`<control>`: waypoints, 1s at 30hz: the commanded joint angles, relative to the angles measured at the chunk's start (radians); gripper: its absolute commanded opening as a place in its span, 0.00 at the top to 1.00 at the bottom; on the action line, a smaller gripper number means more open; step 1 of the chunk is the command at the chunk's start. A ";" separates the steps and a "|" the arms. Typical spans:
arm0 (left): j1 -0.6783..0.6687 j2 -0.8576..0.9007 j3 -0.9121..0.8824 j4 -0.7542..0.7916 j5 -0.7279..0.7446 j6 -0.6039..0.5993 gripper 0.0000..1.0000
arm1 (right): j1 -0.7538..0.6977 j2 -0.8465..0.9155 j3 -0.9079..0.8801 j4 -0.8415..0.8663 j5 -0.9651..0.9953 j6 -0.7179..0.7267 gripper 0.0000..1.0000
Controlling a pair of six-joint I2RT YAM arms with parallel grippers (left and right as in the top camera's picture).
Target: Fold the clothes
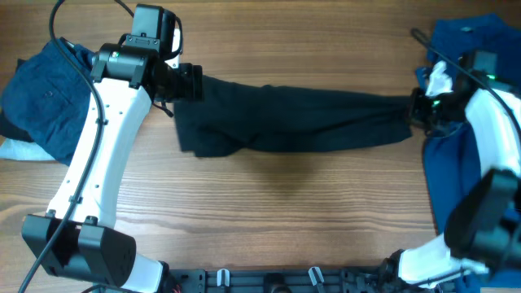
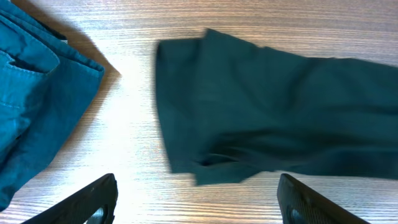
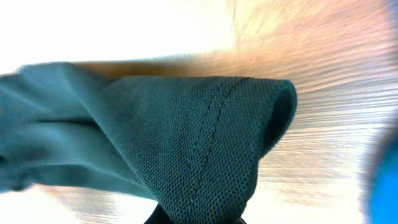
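Overhead, black shirt (image 1: 301, 122): it lies as a long rumpled band across the middle of the surface (image 1: 269, 220), reaching from the left gripper (image 1: 186, 81) to the right gripper (image 1: 417, 107).
Overhead, other clothes: a blue pile (image 1: 41, 98) sits at the left edge. A blue heap (image 1: 452, 163) lies under the right arm, just beside the shirt's end.
Left wrist, left gripper: the fingers are spread wide with nothing between them. The shirt's nearer end lies flat on the surface just ahead, and the blue pile is off to one side, apart from it.
Right wrist, right gripper: a doubled, stitched edge of the shirt fills the view and narrows into the gripper at the bottom edge. I judge it clamped on that fold.
Handling: this is a soft, light, limp knit that will likely sag and bunch between two holds. A hem or seamed corner, where the cloth is doubled, should give the firmest bite.
Hidden: the collar, sleeves and logo cannot be made out, nor which end is the neck. The right fingers are almost wholly covered, and that view is blurred and washed out at the top.
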 commanded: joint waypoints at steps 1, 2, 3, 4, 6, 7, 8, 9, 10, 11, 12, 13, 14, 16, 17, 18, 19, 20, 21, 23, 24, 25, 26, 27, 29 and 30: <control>-0.002 -0.010 0.008 0.018 -0.010 0.002 0.17 | 0.029 -0.146 0.032 -0.022 0.036 0.037 0.96; -0.002 -0.010 0.008 0.026 -0.010 0.002 0.17 | 0.057 -0.161 0.032 -0.029 0.000 0.036 0.96; -0.002 -0.010 0.008 0.038 -0.010 0.002 0.17 | 0.085 -0.164 0.032 -0.035 -0.018 0.035 0.96; -0.002 -0.010 0.008 0.047 -0.010 0.002 0.17 | 0.124 -0.164 0.032 -0.043 -0.021 0.035 0.96; -0.002 -0.010 0.008 0.064 -0.009 0.001 0.16 | 0.256 -0.147 0.013 -0.027 -0.016 0.033 0.96; -0.002 -0.010 0.008 0.064 -0.009 0.001 0.15 | 0.317 -0.132 0.004 -0.009 0.004 0.045 0.96; -0.002 -0.010 0.008 0.062 -0.009 0.001 0.15 | 0.363 -0.114 0.002 0.003 0.034 0.074 0.96; -0.002 -0.010 0.008 0.061 -0.009 0.001 0.14 | 0.402 -0.095 0.002 0.014 0.053 0.100 0.96; -0.002 -0.010 0.008 0.060 -0.009 0.001 0.13 | 0.446 -0.066 0.002 0.034 0.058 0.130 0.96; -0.002 -0.010 0.008 0.059 -0.009 0.001 0.12 | 0.479 -0.043 0.002 0.050 0.056 0.143 0.96; -0.002 -0.010 0.008 0.058 -0.009 0.001 0.12 | 0.509 -0.019 0.002 0.071 0.054 0.166 0.96; -0.002 -0.010 0.008 0.055 -0.009 0.001 0.12 | 0.545 0.013 0.002 0.100 0.054 0.189 0.96; -0.002 -0.010 0.008 0.054 -0.009 0.001 0.11 | 0.569 0.034 0.002 0.121 0.050 0.201 0.95; -0.002 -0.010 0.008 0.054 -0.009 0.001 0.10 | 0.613 0.072 0.002 0.155 0.007 0.206 0.90; -0.002 -0.010 0.008 0.055 -0.009 0.001 0.09 | 0.635 0.085 0.002 0.162 -0.029 0.197 0.73; -0.002 -0.010 0.008 0.055 -0.009 0.001 0.09 | 0.650 0.087 0.002 0.161 -0.063 0.146 0.59; -0.002 -0.010 0.008 0.055 -0.009 -0.005 0.01 | 0.660 0.078 0.004 0.152 -0.078 0.124 0.45; -0.002 -0.010 0.008 0.055 0.006 -0.018 0.00 | 0.660 0.068 0.009 0.143 -0.078 0.126 0.37; -0.002 -0.008 0.008 0.055 0.023 -0.029 0.00 | 0.658 0.051 0.012 0.141 -0.078 0.127 0.35; -0.002 -0.005 0.001 0.053 0.051 -0.029 0.00 | 0.642 0.011 0.013 0.140 -0.073 0.129 0.34; -0.001 -0.003 -0.008 0.046 0.051 -0.029 0.00 | 0.625 -0.015 0.013 0.141 -0.074 0.130 0.34; 0.002 -0.002 -0.022 0.038 0.050 -0.050 0.00 | 0.606 -0.041 0.013 0.141 -0.073 0.137 0.33; 0.010 0.002 -0.046 0.032 0.050 -0.092 0.00 | 0.586 -0.061 0.013 0.139 -0.073 0.145 0.32; 0.018 0.005 -0.071 0.032 0.050 -0.127 0.00 | 0.560 -0.084 0.013 0.130 -0.072 0.146 0.30; 0.058 0.033 -0.213 0.125 0.114 -0.195 0.00 | 0.484 -0.109 0.013 0.094 -0.061 0.145 0.28; 0.065 0.042 -0.242 0.154 0.161 -0.194 0.00 | 0.471 -0.109 0.013 0.087 -0.061 0.144 0.28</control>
